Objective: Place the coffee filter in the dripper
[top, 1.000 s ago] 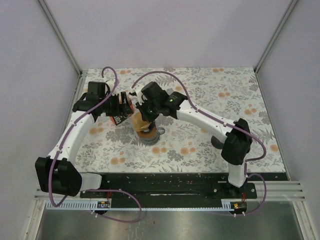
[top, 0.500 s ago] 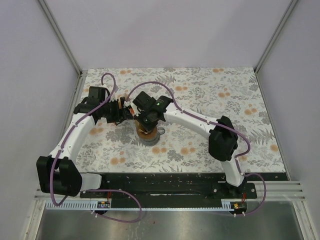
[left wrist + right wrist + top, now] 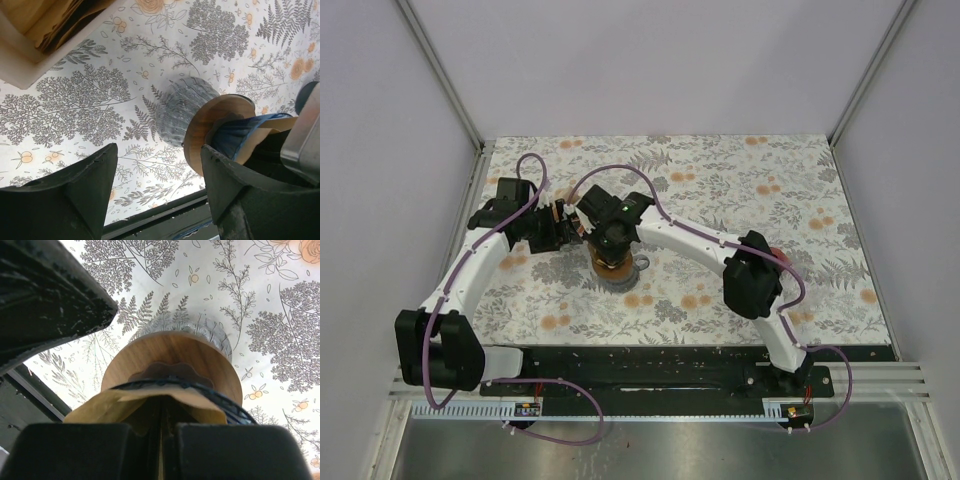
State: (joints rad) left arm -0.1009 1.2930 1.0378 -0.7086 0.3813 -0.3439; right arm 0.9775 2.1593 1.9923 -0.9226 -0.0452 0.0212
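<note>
— Top external: what has changed over the last second?
— My right arm has folded in leftward. The right gripper (image 3: pixel 610 236) has dropped onto the dripper (image 3: pixel 614 270). The brown cone that stood clear above the dripper is now mostly hidden. The left gripper (image 3: pixel 563 232) has barely shifted.
— Count things for me.
— Two arms, one dripper, one coffee filter (image 3: pixel 150 401), and one stack of spare filters (image 3: pixel 57 20) in a white holder (image 3: pixel 25 57). Everything sits on the floral tablecloth (image 3: pixel 770 200).
— And the wrist views?
— Right wrist shows what overhead can't. My fingers are pressed together on the filter's paper edge, and its body sits down in the dripper's blue cone, above the wooden collar (image 3: pixel 170 352). Left wrist shows its jaws spread wide, holding nothing, just left of the dripper. It is the only view that catches the holder.
</note>
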